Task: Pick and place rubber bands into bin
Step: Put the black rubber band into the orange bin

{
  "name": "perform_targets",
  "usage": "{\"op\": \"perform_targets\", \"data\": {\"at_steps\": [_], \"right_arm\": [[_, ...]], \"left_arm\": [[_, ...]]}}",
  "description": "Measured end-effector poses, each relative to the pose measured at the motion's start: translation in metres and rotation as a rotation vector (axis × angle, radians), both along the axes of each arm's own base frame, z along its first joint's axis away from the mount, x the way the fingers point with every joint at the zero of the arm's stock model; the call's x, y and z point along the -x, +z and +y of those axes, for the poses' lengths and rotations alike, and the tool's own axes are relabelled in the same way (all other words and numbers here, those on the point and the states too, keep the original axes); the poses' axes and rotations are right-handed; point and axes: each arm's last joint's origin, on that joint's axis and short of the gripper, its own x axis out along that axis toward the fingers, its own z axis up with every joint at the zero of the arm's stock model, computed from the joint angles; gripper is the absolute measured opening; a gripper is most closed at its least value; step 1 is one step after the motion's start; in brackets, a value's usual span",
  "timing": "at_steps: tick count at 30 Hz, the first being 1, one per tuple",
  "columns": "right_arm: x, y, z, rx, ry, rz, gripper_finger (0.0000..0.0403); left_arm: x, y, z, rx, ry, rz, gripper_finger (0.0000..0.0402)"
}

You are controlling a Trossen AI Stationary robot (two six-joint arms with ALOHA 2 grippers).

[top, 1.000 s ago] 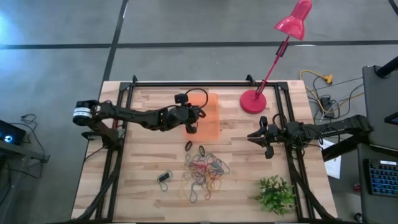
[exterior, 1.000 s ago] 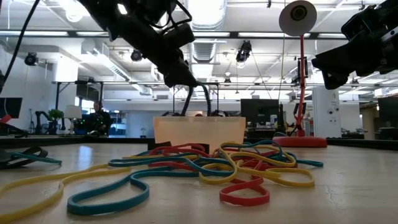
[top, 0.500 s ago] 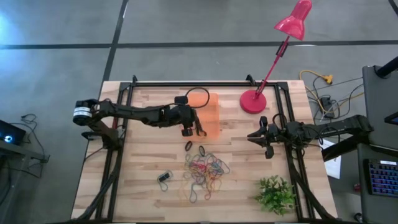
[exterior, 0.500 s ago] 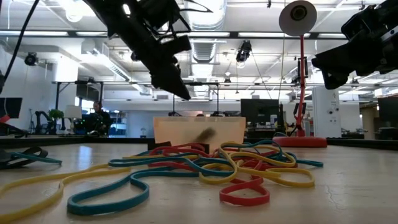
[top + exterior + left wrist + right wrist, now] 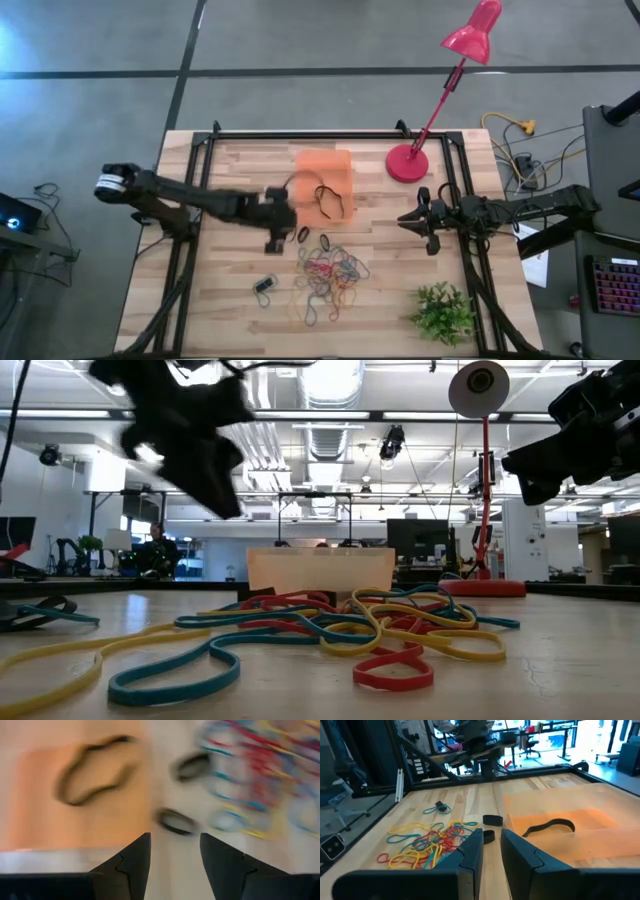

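1. At the left of the high view, you are looking at the left arm reaching across the counter, with its left pincer hanging above the wood just left of the bin's near corner.
2. The left pincer is standing spread, with nothing between its fingers; in the left wrist view, bare wood and two dark bands are showing through the gap.
3. A small dark clip-like piece is lying on the counter, left of the heap and apart from it.
4. The bin is sitting in the middle of the counter toward the far edge, and one black band is lying inside it as a loose loop.
5. Two short black bands are lying on the wood just outside the bin's near wall, between the bin and the heap.
6. The rubber bands are lying in a tangled heap of red, yellow, blue and green on the near side of the bin, close to it but not touching it.
7. The red lamp base is standing right of the bin, near it.
8. The right pincer is hovering over the right side of the counter, well apart from the heap, with its fingers held narrowly apart and gripping nothing.
9. A small green plant is sitting at the near right corner.
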Motion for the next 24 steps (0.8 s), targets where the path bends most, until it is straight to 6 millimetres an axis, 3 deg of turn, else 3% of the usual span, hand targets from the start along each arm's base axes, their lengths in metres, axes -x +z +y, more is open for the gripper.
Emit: {"op": "perform_targets", "data": {"at_steps": [5,8,14,24], "right_arm": [[0.0,0.0,0.0,0.004,0.001,0.004,0.0059],[0.0,0.0,0.0,0.008,0.001,0.005,0.0059],[0.0,0.0,0.0,-0.005,0.0,0.005,0.0059],[0.0,-0.001,0.0,-0.034,-0.003,0.008,0.0059]], "left_arm": [[0.017,-0.014,-0.037,0.082,-0.02,0.033,0.0156],[0.019,-0.015,-0.05,0.036,0.011,-0.024,0.0155],[-0.001,-0.03,-0.056,-0.071,-0.011,-0.107,0.0155],[-0.023,-0.065,-0.042,-0.132,0.012,0.015,0.0155]]}}
